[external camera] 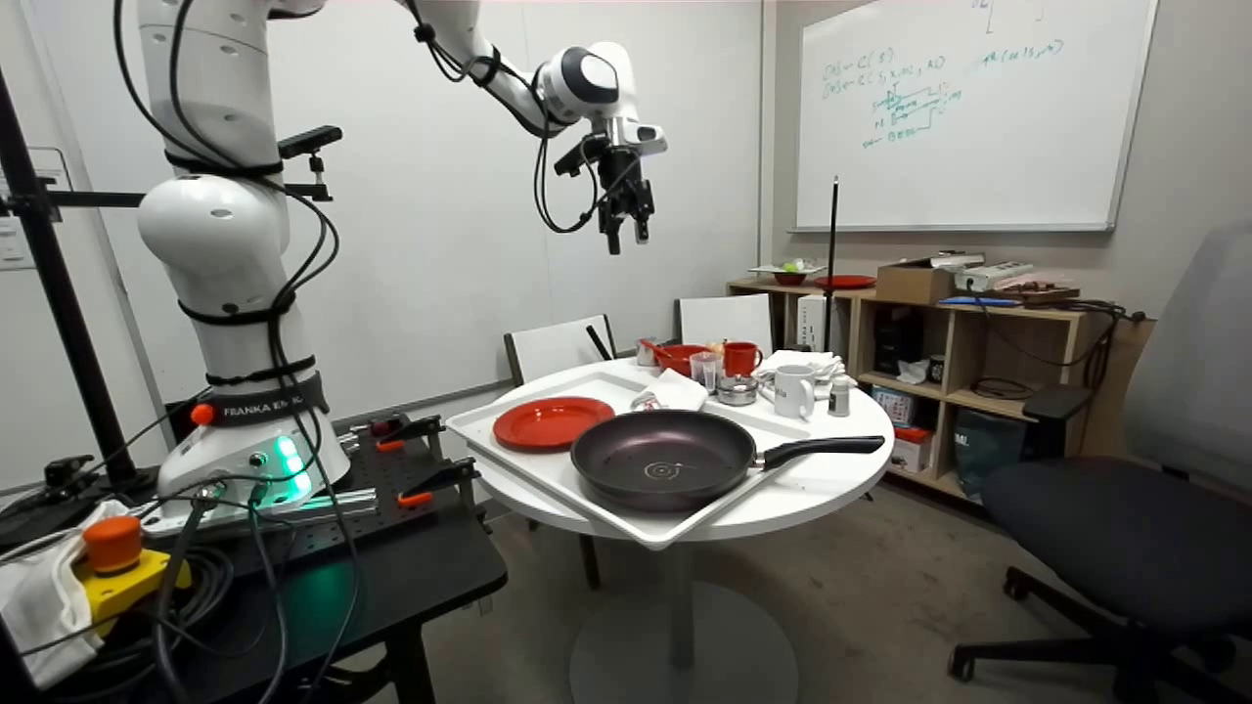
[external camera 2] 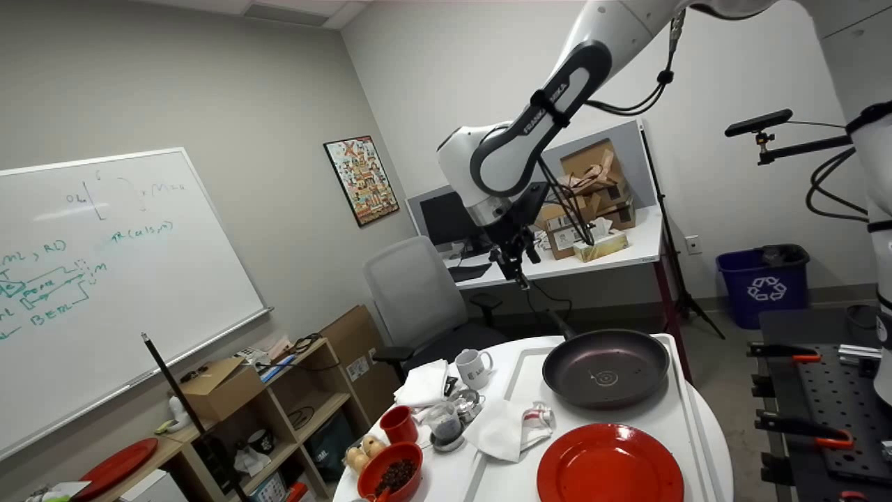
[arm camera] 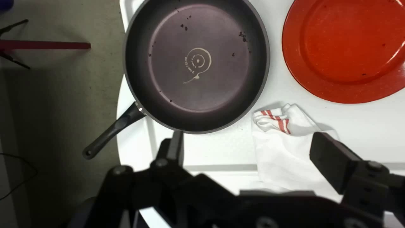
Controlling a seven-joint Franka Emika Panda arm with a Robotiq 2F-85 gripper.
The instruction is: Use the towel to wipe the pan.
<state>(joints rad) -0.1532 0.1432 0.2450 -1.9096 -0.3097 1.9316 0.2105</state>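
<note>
The black pan (external camera: pixel 657 452) (external camera 2: pixel 605 366) (arm camera: pixel 199 85) lies upright on the white tray (arm camera: pixel 218 150), with small dark specks on its inner surface. Its handle (arm camera: pixel 114 130) reaches past the table's edge in the wrist view. Beside the pan on the tray is the towel (external camera: pixel 675 391) (external camera 2: pixel 496 431) (arm camera: pixel 286 155), white, crumpled at one end and marked with red stripes. High above the table hangs my gripper (external camera: pixel 628 242) (external camera 2: pixel 528 270) (arm camera: pixel 248 134), pointing down. It is open, with nothing between its fingers, and touches neither pan nor towel.
A flat red plate (external camera: pixel 553 424) (external camera 2: pixel 610 468) (arm camera: pixel 354 57) shares the tray. On the round table (external camera: pixel 851 469) stand a white mug (external camera 2: pixel 472 369), a red cup (external camera 2: pixel 398 424), a red bowl (external camera 2: pixel 412 481) of dark bits, and another white cloth pile (external camera 2: pixel 422 383). An office chair (external camera 2: pixel 418 286) is near.
</note>
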